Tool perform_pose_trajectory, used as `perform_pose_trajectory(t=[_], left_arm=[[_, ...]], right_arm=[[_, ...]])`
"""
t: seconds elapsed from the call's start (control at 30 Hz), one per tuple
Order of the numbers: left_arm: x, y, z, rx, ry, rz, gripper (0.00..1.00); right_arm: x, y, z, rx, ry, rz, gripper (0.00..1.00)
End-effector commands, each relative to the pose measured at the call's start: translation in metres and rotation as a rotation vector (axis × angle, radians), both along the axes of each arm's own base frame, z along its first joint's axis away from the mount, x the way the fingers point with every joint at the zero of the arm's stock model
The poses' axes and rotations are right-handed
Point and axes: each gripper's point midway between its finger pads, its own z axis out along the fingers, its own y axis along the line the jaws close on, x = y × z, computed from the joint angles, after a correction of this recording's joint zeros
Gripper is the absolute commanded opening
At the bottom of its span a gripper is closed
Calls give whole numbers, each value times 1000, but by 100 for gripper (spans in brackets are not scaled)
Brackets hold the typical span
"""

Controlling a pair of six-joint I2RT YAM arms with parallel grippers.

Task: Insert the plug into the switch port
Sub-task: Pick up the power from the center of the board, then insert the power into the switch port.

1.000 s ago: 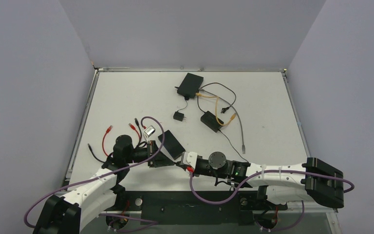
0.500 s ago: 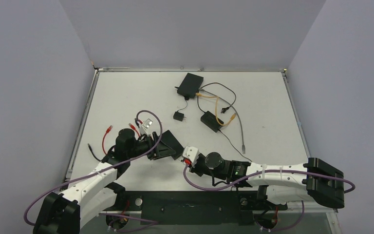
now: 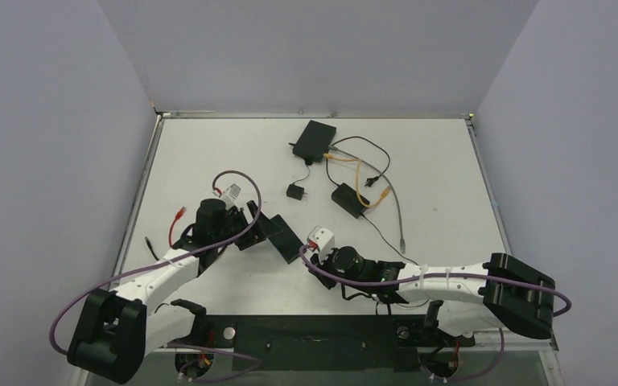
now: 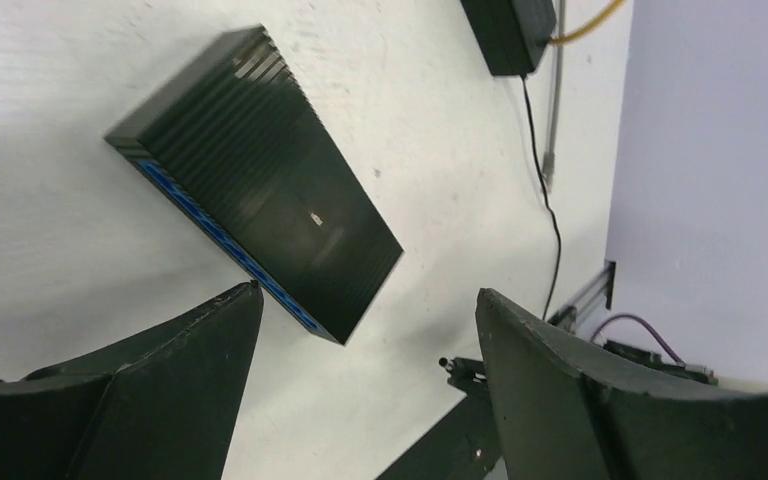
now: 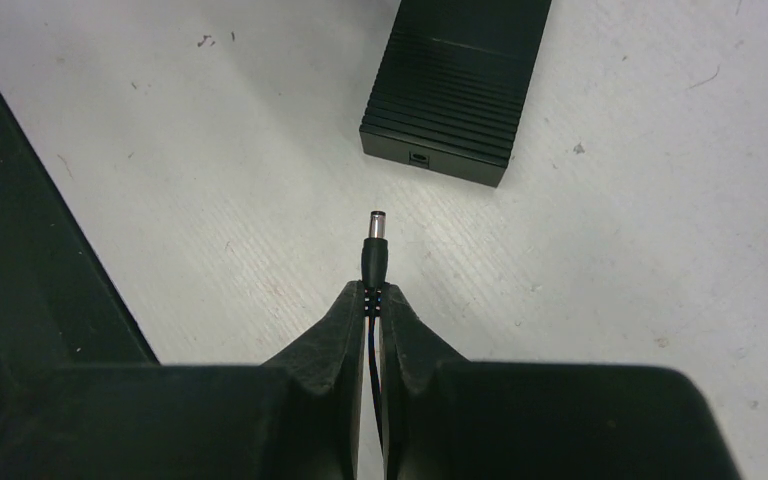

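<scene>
Item under inspection: black barrel plug with a silver metal tip. It is clamped upright between the fingertips of the right gripper, whose jaws are closed tight on the plug's rear collar and thin black lead. The tip projects forward, free of contact.

The black ribbed rectangular switch lies flat on the white table, ahead of the plug and apart from it, with bare table between. Its round port sits in the near end face, slightly right of the plug's line. The plug is not inserted.

The left gripper stands with jaws spread wide and nothing between them. It hovers just beside the switch's other end, not touching it.

Towards the far edge lie a second black flat box, a black power adapter brick, a small black wall plug, a yellow cable and a grey cable. Red-tipped cables lie at the left.
</scene>
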Motion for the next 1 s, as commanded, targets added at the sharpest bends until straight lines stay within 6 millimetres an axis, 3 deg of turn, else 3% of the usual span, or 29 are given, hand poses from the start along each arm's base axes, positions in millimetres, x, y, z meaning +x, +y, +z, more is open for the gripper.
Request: perform_pose_trajectory(t=[0.0,0.27,0.57,0.73,0.97], left_arm=[[42,12,17,59,-129,93,77],[78,21,18,124,-171,166,77],[111,19,-1,120,-129,174,77],[116,3,-9,54,-95,120,77],[110,-3,-22,29,-57,86,77]], right_arm=[[4,13,2,88,69,-62,0],[8,17,-15,102,125,-113,0],[18,17,-27,86,147,-148,0],[24,18,-31,73,138,-158,0],[29,22,-30,72,115,-151,0]])
